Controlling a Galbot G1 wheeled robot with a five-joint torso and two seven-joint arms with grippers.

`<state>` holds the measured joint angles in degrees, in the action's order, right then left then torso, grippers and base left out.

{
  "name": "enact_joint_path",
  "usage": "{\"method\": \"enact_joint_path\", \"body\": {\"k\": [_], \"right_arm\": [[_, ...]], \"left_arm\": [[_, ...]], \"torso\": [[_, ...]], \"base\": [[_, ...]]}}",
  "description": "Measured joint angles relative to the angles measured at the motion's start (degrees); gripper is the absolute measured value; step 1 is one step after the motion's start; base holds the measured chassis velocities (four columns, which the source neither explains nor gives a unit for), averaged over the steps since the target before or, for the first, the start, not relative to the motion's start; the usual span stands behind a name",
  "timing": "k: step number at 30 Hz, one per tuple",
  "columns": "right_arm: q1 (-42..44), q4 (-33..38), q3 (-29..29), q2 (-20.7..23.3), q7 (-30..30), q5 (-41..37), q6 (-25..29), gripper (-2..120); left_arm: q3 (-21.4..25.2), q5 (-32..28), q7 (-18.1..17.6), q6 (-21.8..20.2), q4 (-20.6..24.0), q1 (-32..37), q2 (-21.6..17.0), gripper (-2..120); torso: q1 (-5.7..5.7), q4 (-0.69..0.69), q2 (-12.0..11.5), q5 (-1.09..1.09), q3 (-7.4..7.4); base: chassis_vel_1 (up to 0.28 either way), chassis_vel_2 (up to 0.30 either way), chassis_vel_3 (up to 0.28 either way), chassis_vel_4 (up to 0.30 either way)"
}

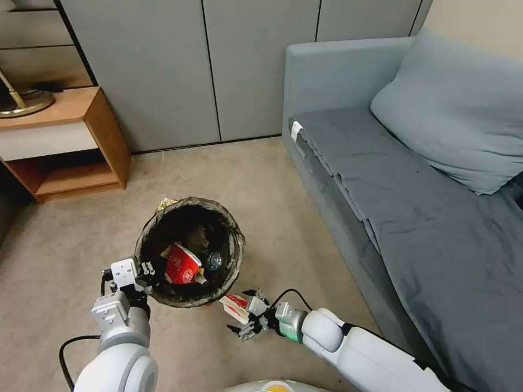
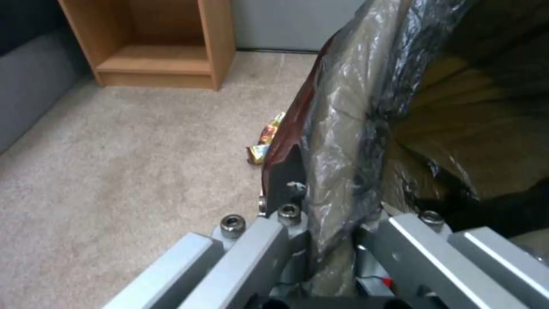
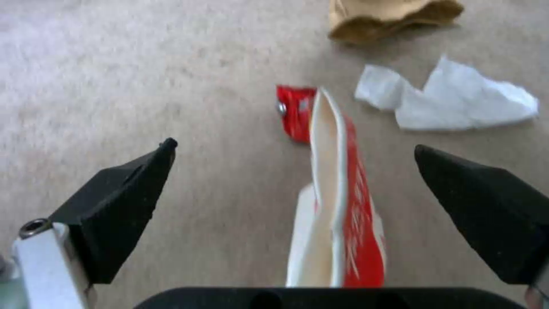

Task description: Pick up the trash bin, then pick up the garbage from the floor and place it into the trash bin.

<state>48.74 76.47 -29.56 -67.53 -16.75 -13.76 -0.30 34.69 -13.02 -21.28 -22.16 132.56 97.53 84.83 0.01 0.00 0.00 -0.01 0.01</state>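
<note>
Head view first: spotted the trash bin [image 1: 163, 296] hoisted off the carpet [image 1: 261, 179], pinched at its near rim by the left pincer [image 1: 143, 270]. Looked tipped a bit toward the camera, mouth wide and facing up, probably so stuff could be dropped straight in. Already had a red paper cup [image 1: 181, 265] and what looked like a clear bottle [image 1: 213, 260] sitting in the dark bag.

Left wrist view confirmed the grip: fingers clamped over the rim with the bag liner [image 2: 343, 128] squeezed between them, one finger outside and one inside. Also caught a yellow snack wrapper [image 2: 264, 141] on the floor just beyond the bin.

Just below the bin's rim, on the robot's right, noticed the right pincer [image 1: 245, 312] with fingers spread wide and a flattened red-and-white carton [image 1: 234, 306] standing edge-on between them, not squeezed. Couldn't tell whether the carton rested on the carpet or leaned on the palm. Guessing the bin was parked that close to keep the carry short.

Right wrist view also picked up more garbage past the carton: a small red scrap [image 3: 294, 111], crumpled white paper [image 3: 452, 103] and a brown cardboard piece [image 3: 389, 15]. So, plenty left to collect.

Farther out: grey sofa [image 1: 414, 218] on the right, wooden shelf unit [image 1: 81, 141] on the left.
</note>
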Motion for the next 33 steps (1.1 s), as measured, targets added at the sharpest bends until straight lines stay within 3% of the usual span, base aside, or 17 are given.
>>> {"method": "enact_joint_path", "body": {"k": [10,27,33], "right_arm": [[0.06,-4.03,1.99,-5.25,-0.4,2.19,1.22,100],[1.86,-14.77,5.37,-8.49,-1.04,4.44,4.54,93],[2.0,-16.89,6.21,-9.29,-1.39,5.11,5.73,73]], "left_arm": [[-0.55,0.29,0.0,-0.02,-0.11,0.04,0.17,0],[-0.49,0.52,0.0,0.17,0.51,1.01,0.33,0],[-0.41,0.52,0.0,0.2,0.68,1.05,0.3,0]], "torso": [[0.0,0.0,0.0,0.01,0.0],[-0.01,0.0,0.0,0.01,-0.01],[-0.01,0.0,0.0,0.01,-0.01]], "base": [[0.0,0.0,0.0,0.0],[0.0,0.0,0.0,0.0],[0.0,0.0,0.0,0.0]]}}
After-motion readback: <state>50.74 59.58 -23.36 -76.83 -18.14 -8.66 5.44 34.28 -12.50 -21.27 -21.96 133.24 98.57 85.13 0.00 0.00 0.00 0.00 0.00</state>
